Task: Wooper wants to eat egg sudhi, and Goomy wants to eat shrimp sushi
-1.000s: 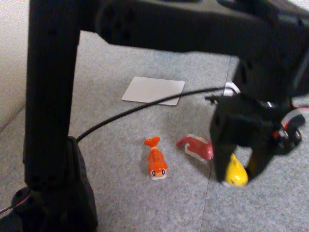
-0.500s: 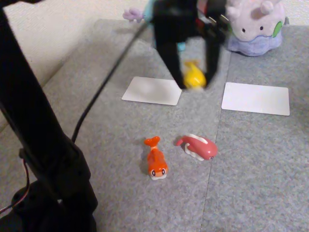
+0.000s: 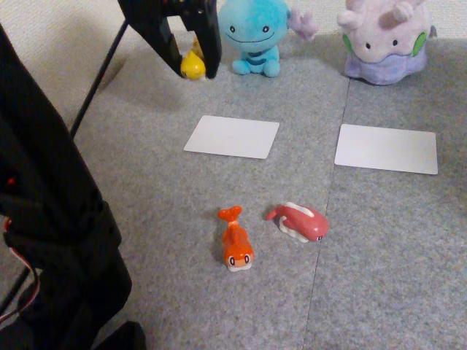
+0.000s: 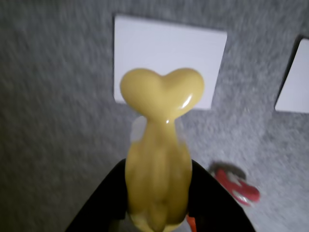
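Observation:
Wooper (image 3: 253, 33), a light-blue plush, sits at the back of the grey carpet, with lilac Goomy (image 3: 383, 40) to its right. My gripper (image 3: 193, 67) hangs high at the back left, shut on the yellow egg sudhi (image 3: 192, 67), just left of Wooper. In the wrist view the egg sudhi (image 4: 159, 145) stands between the black fingers (image 4: 104, 203), forked tail up. The orange shrimp sushi (image 3: 236, 244) lies on the carpet in front, also glimpsed by the wrist view as shrimp sushi (image 4: 190, 222).
Two white cards lie on the carpet: one (image 3: 232, 136) before Wooper, one (image 3: 387, 148) before Goomy. A pink-red fish toy (image 3: 299, 221) lies right of the orange one. The black arm base (image 3: 55, 248) fills the left foreground; a cable (image 3: 98, 73) runs up to the gripper.
The gripper has carried the yellow fish from the front right, up over the left card, to the back left beside Wooper. The other toys have not moved.

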Tool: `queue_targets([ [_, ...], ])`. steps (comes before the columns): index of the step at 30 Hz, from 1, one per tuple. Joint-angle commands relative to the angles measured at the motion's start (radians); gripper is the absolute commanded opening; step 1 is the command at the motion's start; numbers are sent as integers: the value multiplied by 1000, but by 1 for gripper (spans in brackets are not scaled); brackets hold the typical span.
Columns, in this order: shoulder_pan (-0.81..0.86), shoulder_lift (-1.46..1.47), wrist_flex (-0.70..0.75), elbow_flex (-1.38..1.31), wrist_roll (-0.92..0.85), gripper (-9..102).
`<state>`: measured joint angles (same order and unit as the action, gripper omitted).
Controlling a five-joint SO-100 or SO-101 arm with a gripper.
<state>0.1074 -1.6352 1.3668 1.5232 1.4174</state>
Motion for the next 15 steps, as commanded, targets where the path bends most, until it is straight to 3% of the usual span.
queue_targets([
  [1, -3, 44, -74, -40, 46, 5],
  [15, 83, 377, -252, -40, -11, 5],
])
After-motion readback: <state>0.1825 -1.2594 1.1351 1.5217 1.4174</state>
